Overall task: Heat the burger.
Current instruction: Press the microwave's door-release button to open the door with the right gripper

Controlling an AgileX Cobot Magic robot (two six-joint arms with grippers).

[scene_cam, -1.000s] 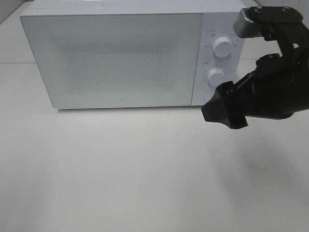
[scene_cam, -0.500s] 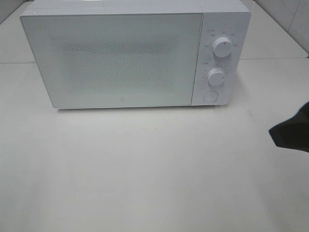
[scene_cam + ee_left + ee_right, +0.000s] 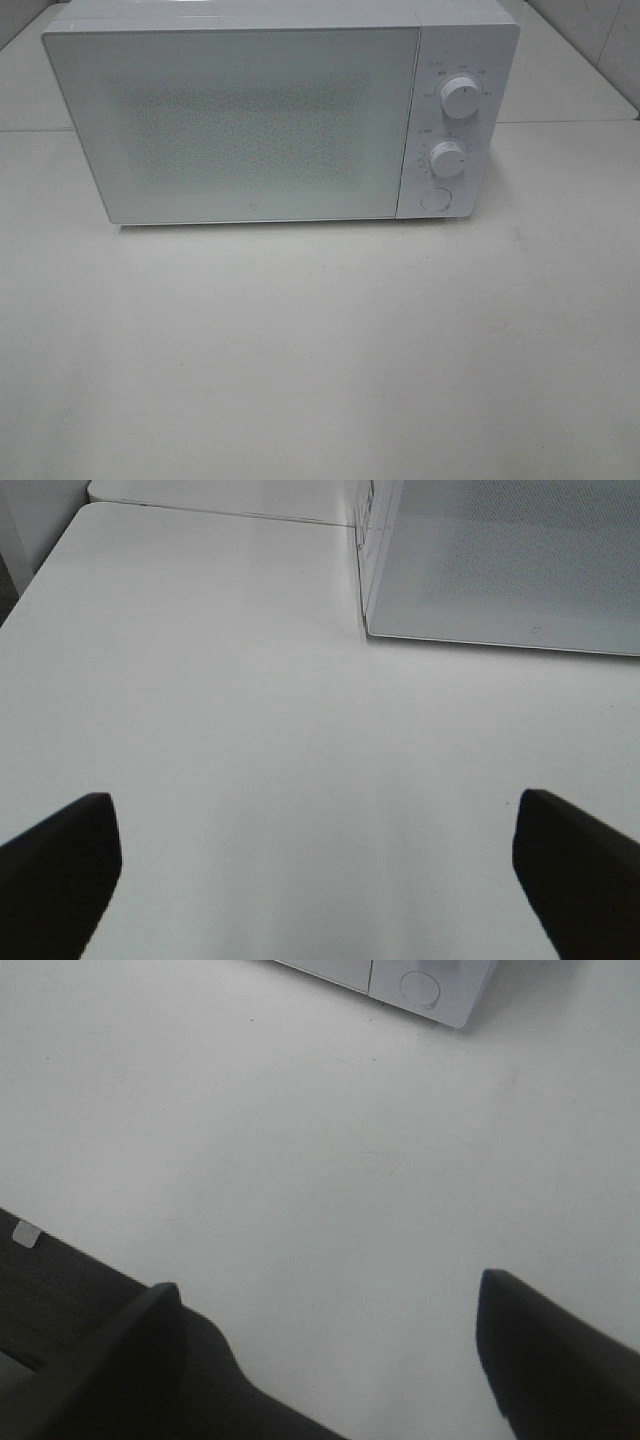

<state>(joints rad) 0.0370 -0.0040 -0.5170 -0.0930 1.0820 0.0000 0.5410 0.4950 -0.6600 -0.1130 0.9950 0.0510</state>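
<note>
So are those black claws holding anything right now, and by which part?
Nothing is held: the left gripper and the right gripper both stand open above the white table.

No word, number or brand clear enough to read anywhere. On the white microwave (image 3: 455,40), tiny marks in a ring around the upper dial (image 3: 460,97) and around the lower dial (image 3: 448,159), all too small to read. Small reddish mark just beside the lower dial, also not legible. Near the bottom edge of the door (image 3: 240,120), one tiny square sign (image 3: 250,209), too small to make out. In the right wrist view, a pale tag (image 3: 27,1232), no writing visible on it.
</note>
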